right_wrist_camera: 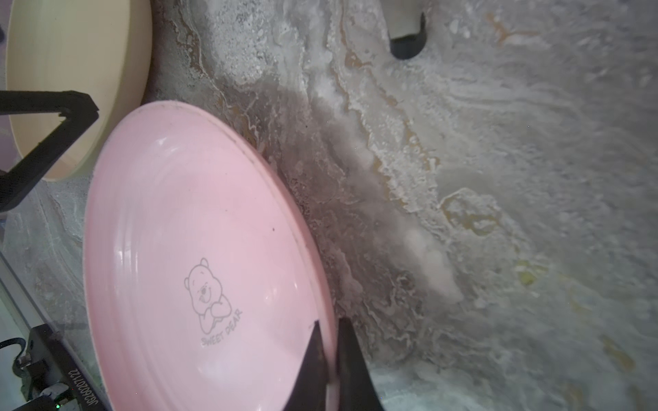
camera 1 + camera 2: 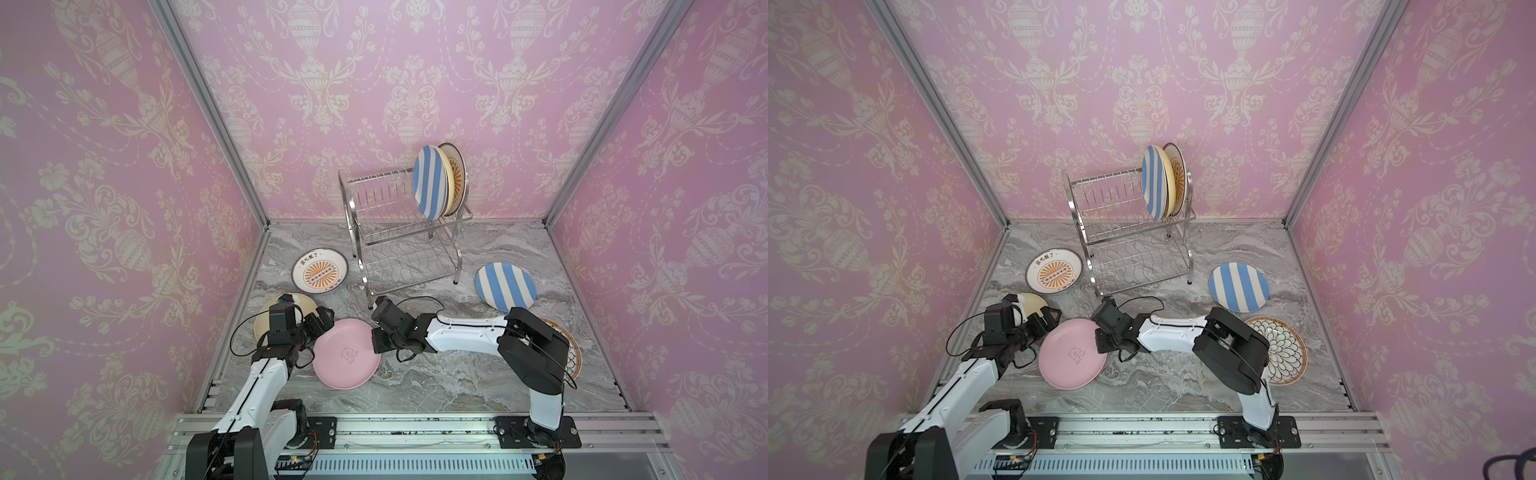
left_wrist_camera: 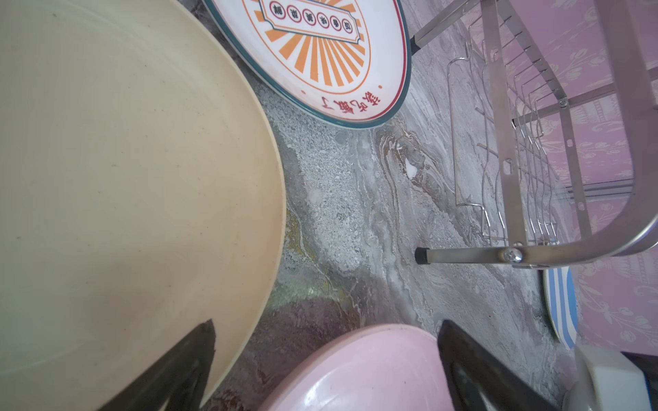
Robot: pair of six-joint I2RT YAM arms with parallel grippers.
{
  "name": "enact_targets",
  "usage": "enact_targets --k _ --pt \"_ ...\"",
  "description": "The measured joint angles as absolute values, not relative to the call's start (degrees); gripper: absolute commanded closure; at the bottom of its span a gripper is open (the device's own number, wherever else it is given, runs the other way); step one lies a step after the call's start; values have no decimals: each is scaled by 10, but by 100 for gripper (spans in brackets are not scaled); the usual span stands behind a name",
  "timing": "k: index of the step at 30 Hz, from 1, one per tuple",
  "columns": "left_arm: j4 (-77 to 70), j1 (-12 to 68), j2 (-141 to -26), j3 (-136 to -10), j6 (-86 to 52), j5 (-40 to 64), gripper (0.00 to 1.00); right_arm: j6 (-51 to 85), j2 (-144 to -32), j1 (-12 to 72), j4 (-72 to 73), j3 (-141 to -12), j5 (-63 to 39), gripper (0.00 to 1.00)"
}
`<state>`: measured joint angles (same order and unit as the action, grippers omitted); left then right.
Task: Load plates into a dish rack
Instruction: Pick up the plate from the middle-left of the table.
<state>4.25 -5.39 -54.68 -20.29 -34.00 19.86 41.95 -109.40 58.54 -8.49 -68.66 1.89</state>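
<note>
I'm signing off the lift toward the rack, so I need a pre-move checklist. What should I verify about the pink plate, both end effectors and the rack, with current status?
1. Right end effector shut on pink plate rim: ok.
2. Left end effector open: ok.
3. Left fingers clear of pink plate: cannot tell.
4. Pink plate apart from cream plate: ok.
5. Empty slots on dish rack upper shelf: ok.

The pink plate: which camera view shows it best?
Both top views: the pink plate shows whole, rim to rim. The right wrist view shows its bear print close, with the right gripper shut on its rim. The left wrist view shows only one edge.
</note>
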Motion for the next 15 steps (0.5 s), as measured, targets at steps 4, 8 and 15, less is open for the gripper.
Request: enact_targets --k 4,8,15 --pt "73 -28 -536 -235 -337 191 1 399 -1063 585 -131 -688 59 100" --pt "105 25 -526 -286 -323 161 1 361 -1006 585 -188 -688 95 100" --pt "119 52 -534 -344 -276 140 1 277 -853 588 -286 -701 149 100"
